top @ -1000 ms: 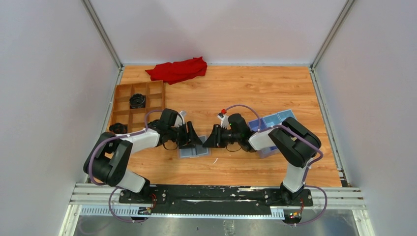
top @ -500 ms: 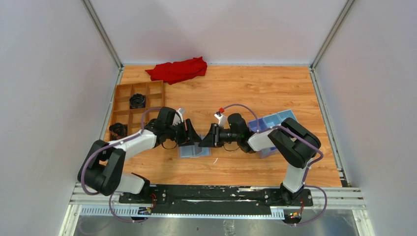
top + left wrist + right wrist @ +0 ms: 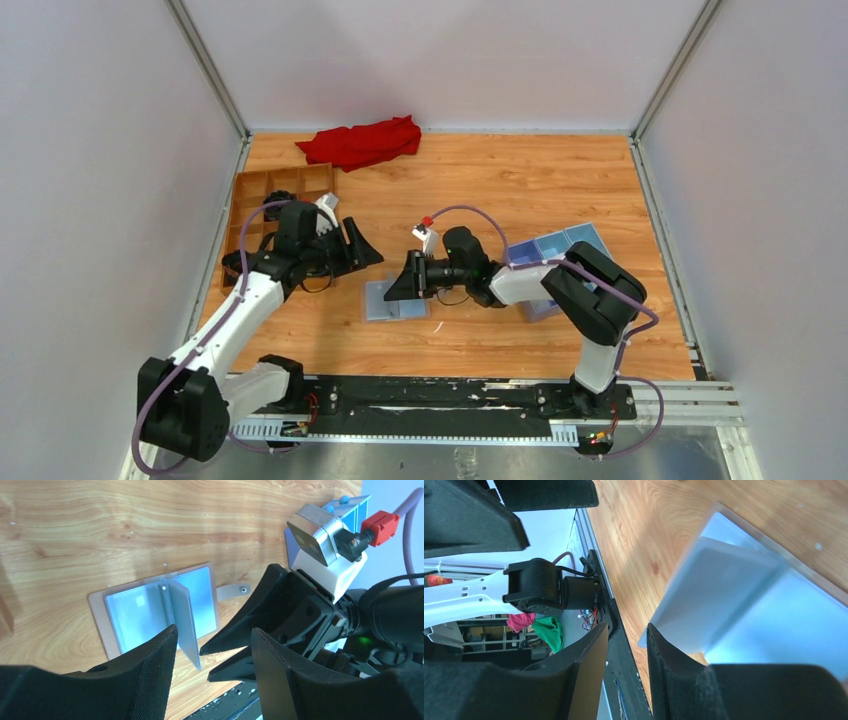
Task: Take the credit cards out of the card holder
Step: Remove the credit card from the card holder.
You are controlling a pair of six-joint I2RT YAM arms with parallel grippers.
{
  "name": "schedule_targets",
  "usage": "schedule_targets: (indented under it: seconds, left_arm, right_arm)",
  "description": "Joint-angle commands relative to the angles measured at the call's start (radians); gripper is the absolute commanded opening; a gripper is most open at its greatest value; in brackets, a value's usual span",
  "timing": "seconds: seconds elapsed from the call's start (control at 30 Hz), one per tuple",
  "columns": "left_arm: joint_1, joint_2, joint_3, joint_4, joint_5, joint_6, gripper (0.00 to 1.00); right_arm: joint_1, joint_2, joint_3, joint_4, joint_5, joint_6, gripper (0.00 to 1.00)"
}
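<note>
Worktop of orange-brown wood grain (image 3: 520, 190) fills my top view. At ten o'clock on it sits a brown compartment tray (image 3: 283, 171); at eleven, a crumpled red cloth (image 3: 362, 142); at three, a light blue rectangular box (image 3: 555, 245). My left end effector (image 3: 362, 243) hovers beside the tray, jaws wide and empty. My right end effector (image 3: 393, 285) sits low near centre, jaws narrowly apart with nothing between them, at the light blue folding card holder (image 3: 378, 305), which lies open flat. One pale blue flap stands tilted from its fold; whether a fingertip touches it I cannot tell.
</note>
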Motion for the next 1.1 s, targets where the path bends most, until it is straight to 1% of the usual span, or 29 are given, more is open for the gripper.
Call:
schedule_targets:
  seconds: [0.0, 0.17, 0.37, 0.5, 0.6, 0.77, 1.07]
  left_arm:
    - [0.027, -0.039, 0.0, -0.091, -0.014, 0.031, 0.6]
    - [0.027, -0.031, -0.023, -0.078, 0.013, 0.025, 0.59]
    - [0.027, -0.025, -0.07, -0.025, 0.047, 0.007, 0.6]
    - [0.027, 0.012, -0.106, 0.014, 0.068, 0.001, 0.61]
    - [0.027, 0.042, -0.152, 0.056, 0.075, -0.015, 0.65]
    - [0.02, 0.077, -0.238, 0.2, 0.113, -0.067, 0.63]
    - [0.004, 0.195, -0.246, 0.287, 0.115, -0.068, 0.63]
  right_arm:
    - [0.043, 0.04, 0.072, -0.082, -0.003, -0.057, 0.39]
    - [0.045, 0.055, 0.085, -0.091, -0.008, -0.058, 0.39]
    - [0.033, -0.002, 0.057, -0.158, 0.026, -0.11, 0.4]
    - [0.001, -0.045, 0.015, -0.178, 0.039, -0.125, 0.4]
    - [-0.039, -0.082, -0.037, -0.178, 0.049, -0.126, 0.4]
    - [-0.103, -0.136, -0.109, -0.178, 0.054, -0.131, 0.4]
    - [-0.125, -0.151, -0.138, -0.184, 0.057, -0.134, 0.4]
